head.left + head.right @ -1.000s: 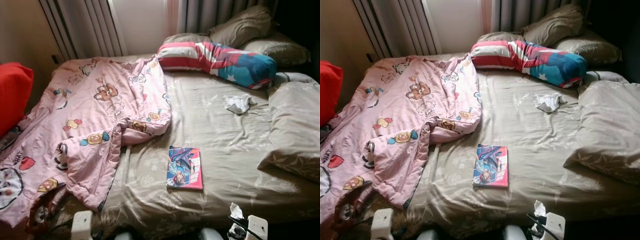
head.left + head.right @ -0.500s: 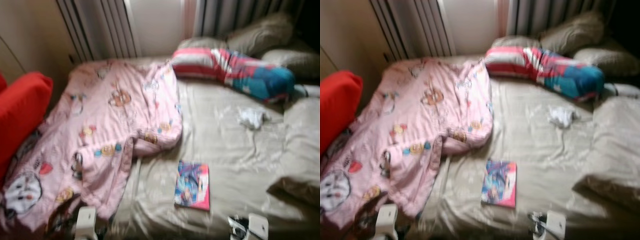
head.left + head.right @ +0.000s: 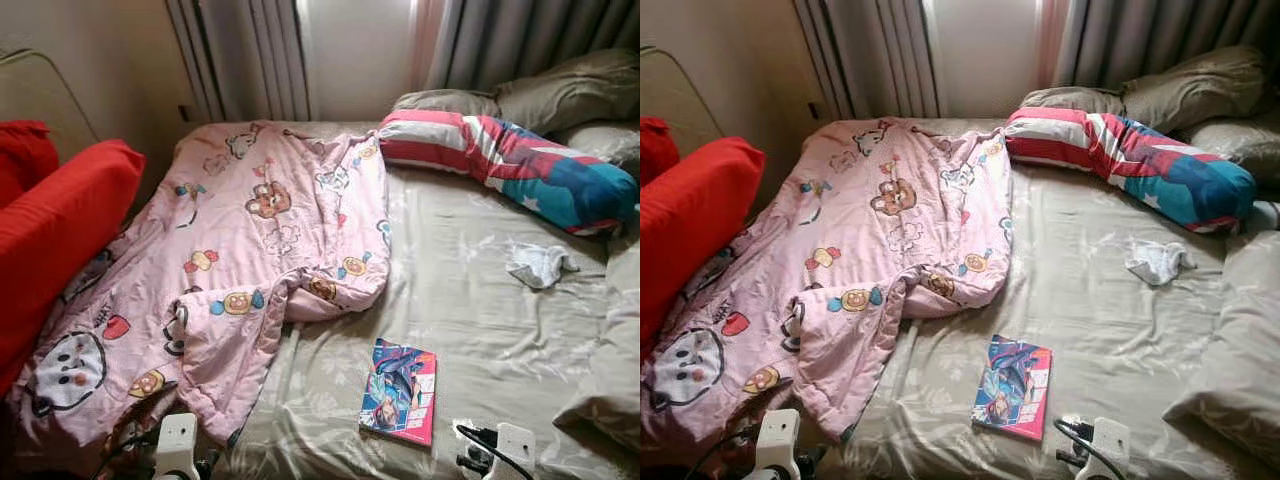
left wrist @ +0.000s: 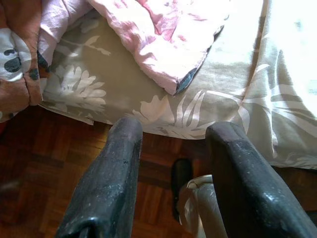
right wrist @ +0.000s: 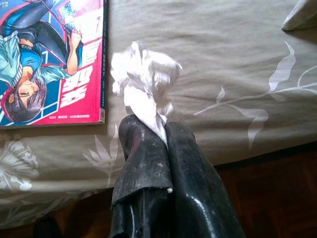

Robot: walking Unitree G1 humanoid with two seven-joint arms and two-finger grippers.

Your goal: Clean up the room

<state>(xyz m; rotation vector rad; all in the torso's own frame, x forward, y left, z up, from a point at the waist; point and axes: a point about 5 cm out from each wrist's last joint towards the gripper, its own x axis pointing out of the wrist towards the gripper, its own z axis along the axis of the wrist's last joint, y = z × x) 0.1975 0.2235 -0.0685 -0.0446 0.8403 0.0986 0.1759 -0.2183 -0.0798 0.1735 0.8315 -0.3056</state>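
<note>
My right gripper (image 5: 155, 125) is shut on a crumpled white tissue (image 5: 143, 74), held just over the front edge of the bed beside a colourful comic book (image 3: 398, 404). The book lies flat on the beige floral sheet (image 3: 470, 320). My left gripper (image 4: 171, 134) is open with nothing between its fingers, low at the bed's front edge, over the wooden floor (image 4: 44, 188), below a corner of the pink cartoon blanket (image 3: 250, 250). A small white cloth (image 3: 540, 265) lies farther back on the sheet, on the right.
A striped red, white and blue bolster (image 3: 510, 165) and beige pillows (image 3: 560, 90) lie at the head of the bed. Red cushions (image 3: 55, 220) stand at the left. Curtains (image 3: 250, 55) hang behind. Another beige pillow (image 3: 615, 370) lies at the right edge.
The camera has swung to the left, so the bed sits further right in view and the red cushions show more. The things on the bed have not moved. The right gripper still holds the tissue.
</note>
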